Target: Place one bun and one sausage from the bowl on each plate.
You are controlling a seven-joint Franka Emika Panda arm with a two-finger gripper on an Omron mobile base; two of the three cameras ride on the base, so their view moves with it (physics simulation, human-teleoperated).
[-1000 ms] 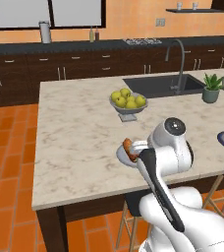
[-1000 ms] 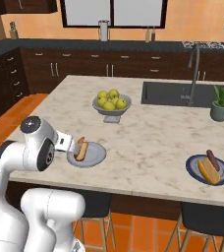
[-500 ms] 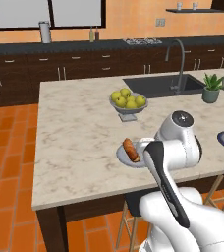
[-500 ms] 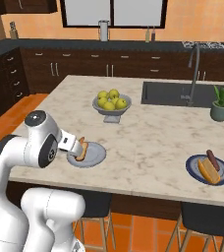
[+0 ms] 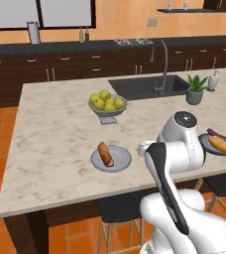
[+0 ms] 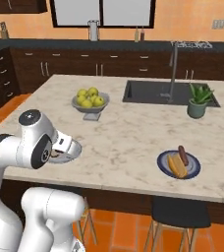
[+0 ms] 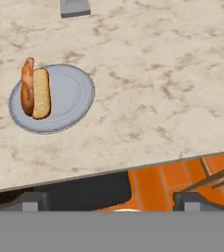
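Plates sit on the marble counter (image 5: 55,124), one light grey and one dark blue. The light grey plate (image 5: 111,158) holds a bun (image 7: 41,92) and a sausage (image 7: 27,86) lying side by side and touching. In the hand view this plate is at about 10 o'clock, with the sausage on the far left side of the bun.

The dark blue plate (image 6: 179,164) is well apart from the grey one, near the front edge of the counter. It has its own bun (image 6: 175,165) and its own sausage (image 6: 183,155) on it, lying next to each other. In the right base view it sits at about 4 o'clock.

The gripper (image 7: 111,199) hangs above the counter, near the light grey plate. Its two fingers are spread wide and hold nothing (one tip shows at 7 o'clock and one at 5 o'clock in the hand view).

A grey pedestal fruit bowl (image 5: 107,107) full of yellow-green fruits stands farther back on the counter. A small potted plant (image 6: 199,101) stands beside the sink (image 6: 163,92).
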